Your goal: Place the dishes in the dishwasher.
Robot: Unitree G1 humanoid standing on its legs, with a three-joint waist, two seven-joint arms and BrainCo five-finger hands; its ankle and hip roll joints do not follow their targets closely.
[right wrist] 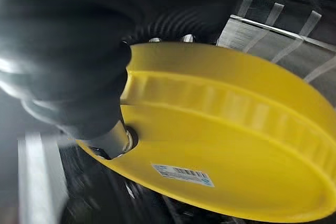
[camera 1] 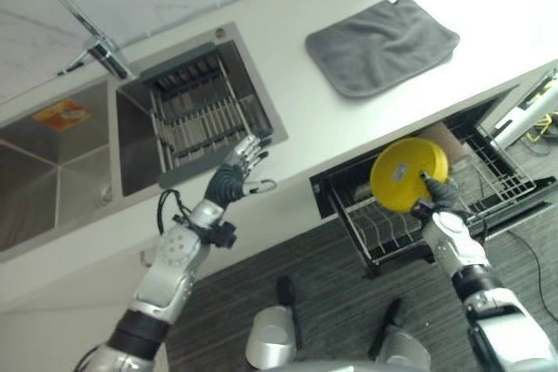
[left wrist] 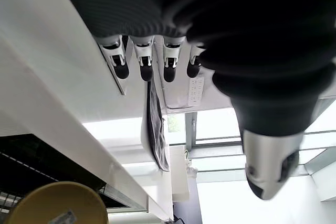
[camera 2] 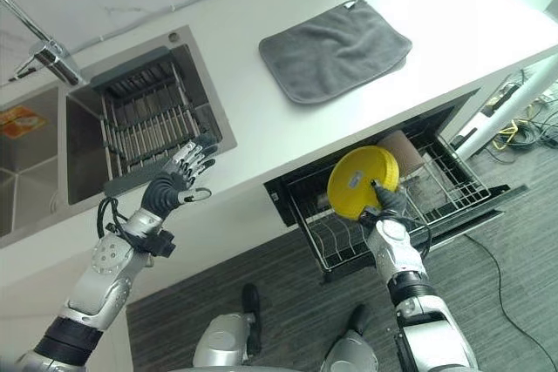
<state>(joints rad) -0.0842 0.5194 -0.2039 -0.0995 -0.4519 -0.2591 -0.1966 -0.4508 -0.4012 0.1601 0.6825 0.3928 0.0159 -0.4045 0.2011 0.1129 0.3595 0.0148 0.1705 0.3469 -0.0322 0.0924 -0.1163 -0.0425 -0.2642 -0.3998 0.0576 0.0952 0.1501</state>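
Yellow plate (camera 1: 408,173) is held on edge in the right hand (camera 1: 437,199), underside facing the camera, with a small printed label on its base. The right wrist view shows the thumb (right wrist: 113,140) pressed against the plate's underside and the fingers curled over the rim from the other side, so the hand is clamped on the plate. The plate sits above the pulled-out dishwasher rack (camera 1: 401,231), not touching its wires. The rack is a black-framed wire basket extending from the open dishwasher (camera 2: 305,182) below the countertop edge; a brown item lies at the rack's back corner, too indistinct to identify.

Left hand (camera 1: 232,178) is raised at the front edge of the white countertop (camera 1: 349,124), near the sink. Its fingers (left wrist: 144,61) are straight and spread and the thumb stands apart; it holds nothing.

Beyond the left hand, a stainless sink (camera 1: 52,172) with 2 basins is set into the countertop. The basin nearer the dishwasher contains a wire drying rack (camera 1: 202,118). A chrome faucet (camera 1: 83,28) rises behind the sink. An orange sticker (camera 1: 61,114) is on the far basin's wall.

Farther along the countertop, above the dishwasher, a grey cloth (camera 1: 382,44) lies flat, well apart from both hands.
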